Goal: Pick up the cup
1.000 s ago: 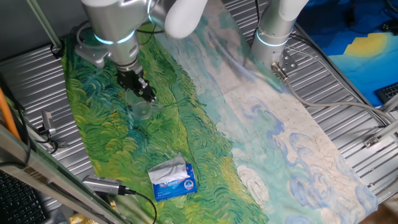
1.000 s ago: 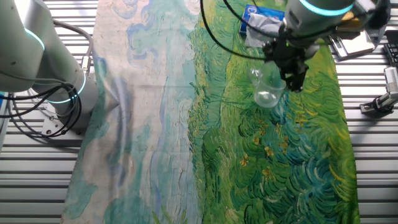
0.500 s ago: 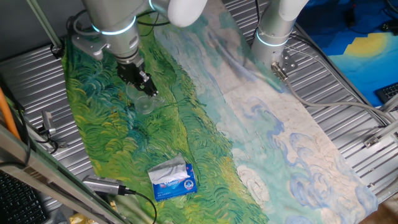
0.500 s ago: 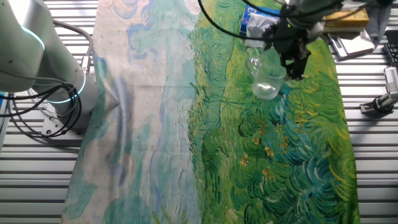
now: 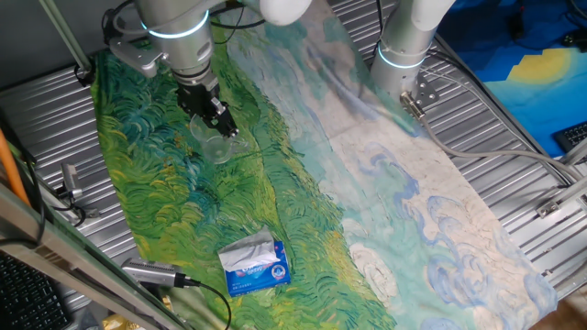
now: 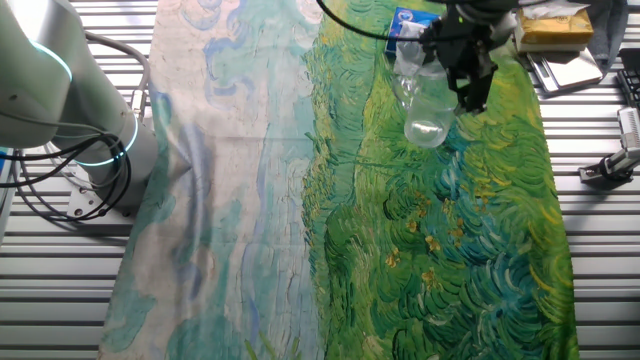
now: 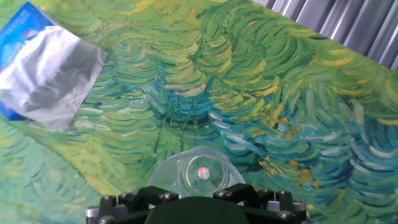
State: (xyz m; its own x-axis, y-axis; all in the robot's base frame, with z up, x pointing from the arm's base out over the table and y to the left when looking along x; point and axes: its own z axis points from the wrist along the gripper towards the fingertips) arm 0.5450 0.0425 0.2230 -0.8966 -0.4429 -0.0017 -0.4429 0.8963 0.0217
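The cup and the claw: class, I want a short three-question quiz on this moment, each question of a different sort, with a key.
1. True or false: the cup stands upright on the painted cloth, free of the claw.
2. What is the claw gripping? A) the tissue packet B) the cup C) nothing
3. Fill in: the tissue packet lies flat on the ____.

Key:
1. False. The cup is off the cloth, held upright in the claw.
2. B.
3. Cloth.
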